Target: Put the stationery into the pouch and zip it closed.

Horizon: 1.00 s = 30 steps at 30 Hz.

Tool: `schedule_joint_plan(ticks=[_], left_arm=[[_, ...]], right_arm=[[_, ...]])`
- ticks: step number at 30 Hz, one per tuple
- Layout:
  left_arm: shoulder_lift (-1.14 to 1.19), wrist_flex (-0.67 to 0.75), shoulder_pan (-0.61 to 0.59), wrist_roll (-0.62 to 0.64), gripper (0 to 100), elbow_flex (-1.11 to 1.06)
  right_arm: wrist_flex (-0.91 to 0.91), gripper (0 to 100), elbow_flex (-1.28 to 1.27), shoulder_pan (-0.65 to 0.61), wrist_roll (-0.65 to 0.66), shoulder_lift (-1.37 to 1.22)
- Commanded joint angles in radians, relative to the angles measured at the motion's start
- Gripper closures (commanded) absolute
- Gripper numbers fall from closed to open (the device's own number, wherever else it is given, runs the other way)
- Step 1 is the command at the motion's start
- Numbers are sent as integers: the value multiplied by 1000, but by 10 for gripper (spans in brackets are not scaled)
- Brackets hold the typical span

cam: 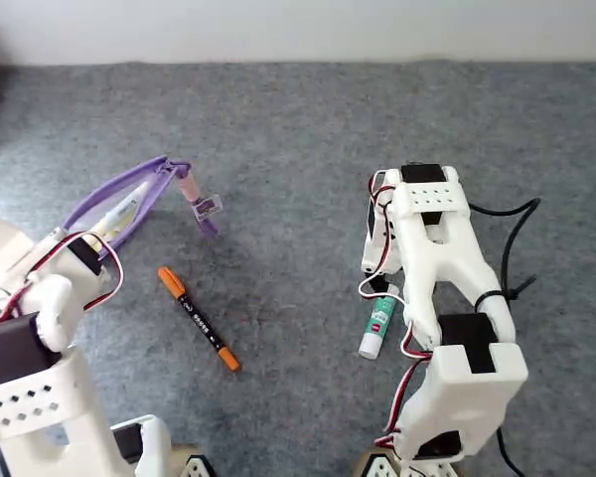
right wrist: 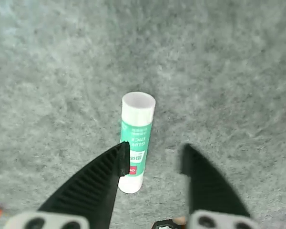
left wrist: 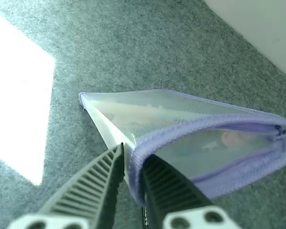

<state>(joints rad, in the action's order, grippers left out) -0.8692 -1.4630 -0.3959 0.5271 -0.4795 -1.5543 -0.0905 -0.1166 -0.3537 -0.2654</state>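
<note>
Lilac pouch (left wrist: 205,138) edge pinched in left claw (left wrist: 132,155), right claw (right wrist: 155,148) spread wide — glue stick (right wrist: 137,126) by one fingertip

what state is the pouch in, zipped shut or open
Open. The pouch has its purple zipper edges apart in the high view, with stationery showing between them. The left gripper is shut on one edge.

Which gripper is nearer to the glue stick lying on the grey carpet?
Right. The right gripper hangs open just over the glue stick; the left gripper is well away, clamped on the pouch at its purple edge.
</note>
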Motion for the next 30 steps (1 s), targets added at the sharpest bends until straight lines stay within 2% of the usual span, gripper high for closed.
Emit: schedule_joint_plan(ticks=[1,6,10,16,17,25,30], left_arm=[[15,21,3,12,988,-5],[15,20,3,12,988,-5],[11,17,3,12,988,-5],[11,17,3,12,988,-5],[11,17,3,12,988,-5],[14,18,3,12,988,-5],[14,17,3,12,988,-5]], right_arm=[[21,742,-2,-48,43,47],[125,783,0,-65,48,-28],[127,820,0,-54,48,-119],[114,993,5,-36,48,-156],[88,991,12,-38,48,-150],[-179,990,94,-45,48,62],[-237,990,92,-70,49,308]])
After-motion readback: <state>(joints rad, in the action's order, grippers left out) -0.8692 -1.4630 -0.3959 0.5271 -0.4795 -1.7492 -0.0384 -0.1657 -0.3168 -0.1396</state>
